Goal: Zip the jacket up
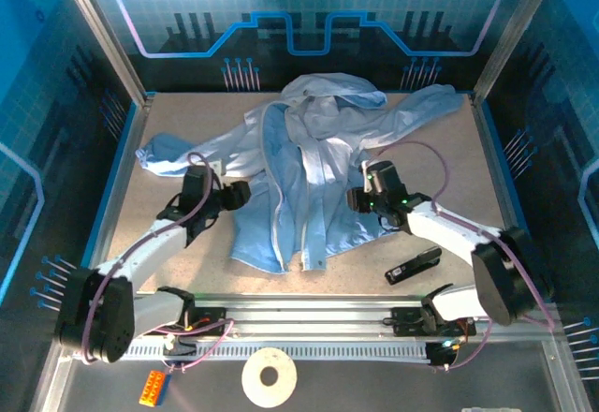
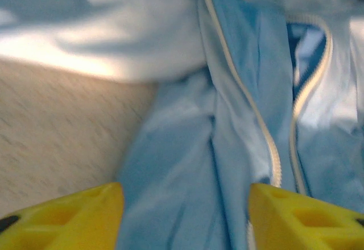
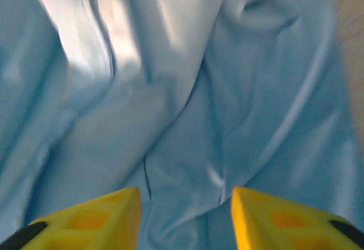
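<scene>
Fingers (image 2: 68,216) apart, left gripper (image 2: 186,204) and right gripper (image 3: 186,204) face the jacket (image 1: 318,173).

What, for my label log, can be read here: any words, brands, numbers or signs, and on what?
None can be read.
The jacket shows no print.
Any marking on the black device is too small to tell.
The back wall bears graphics, no letters.

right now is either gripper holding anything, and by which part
Nothing is held. The left gripper and right gripper are both open, fingers apart over the jacket.
</scene>
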Robot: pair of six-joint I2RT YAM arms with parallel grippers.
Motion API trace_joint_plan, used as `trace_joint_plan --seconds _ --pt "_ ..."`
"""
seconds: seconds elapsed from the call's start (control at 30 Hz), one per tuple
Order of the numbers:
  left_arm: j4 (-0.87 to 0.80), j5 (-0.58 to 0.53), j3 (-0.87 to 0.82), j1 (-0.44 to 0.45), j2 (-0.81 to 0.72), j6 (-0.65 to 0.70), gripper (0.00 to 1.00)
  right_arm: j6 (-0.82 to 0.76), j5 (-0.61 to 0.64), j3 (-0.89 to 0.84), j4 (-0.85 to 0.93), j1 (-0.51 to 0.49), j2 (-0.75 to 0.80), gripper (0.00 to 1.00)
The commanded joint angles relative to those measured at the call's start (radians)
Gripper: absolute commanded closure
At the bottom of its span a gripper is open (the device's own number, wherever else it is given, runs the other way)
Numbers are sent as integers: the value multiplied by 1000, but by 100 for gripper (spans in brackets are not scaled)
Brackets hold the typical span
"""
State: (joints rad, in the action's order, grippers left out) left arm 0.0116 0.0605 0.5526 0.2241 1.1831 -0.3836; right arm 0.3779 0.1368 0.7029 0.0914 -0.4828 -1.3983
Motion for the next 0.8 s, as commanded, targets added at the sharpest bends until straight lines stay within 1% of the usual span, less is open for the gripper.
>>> trace_joint_plan --seconds 0.0,0.07,0.2,0.27,0.4,0.53,0.67,0.7,0.77 --pt "-82 78 14 67 70 -75 48 91 -18 35 76 -67 -78 64" --pt "-74 65 3 126 104 -103 49 109 -11 36 60 -117 -132 70" --pt "-8 38 -28 226 168 -141 50 149 -13 52 10 -210 -238 76" --pt "27 45 -33 233 219 -159 50 161 -14 77 5 -251 -290 79" --pt "-11 11 26 233 317 -156 53 196 -29 115 11 -297 -358 81" --pt "-41 -18 104 220 389 -121 54 202 -17 117 25 -289 -346 81" --pt "-65 -25 181 195 445 -102 56 173 -9 109 74 -220 -304 81" --pt "-68 -24 199 188 456 -100 57 167 -16 103 82 -194 -291 81" --pt "-64 -6 222 172 467 -98 67 153 -30 94 94 -156 -270 81"
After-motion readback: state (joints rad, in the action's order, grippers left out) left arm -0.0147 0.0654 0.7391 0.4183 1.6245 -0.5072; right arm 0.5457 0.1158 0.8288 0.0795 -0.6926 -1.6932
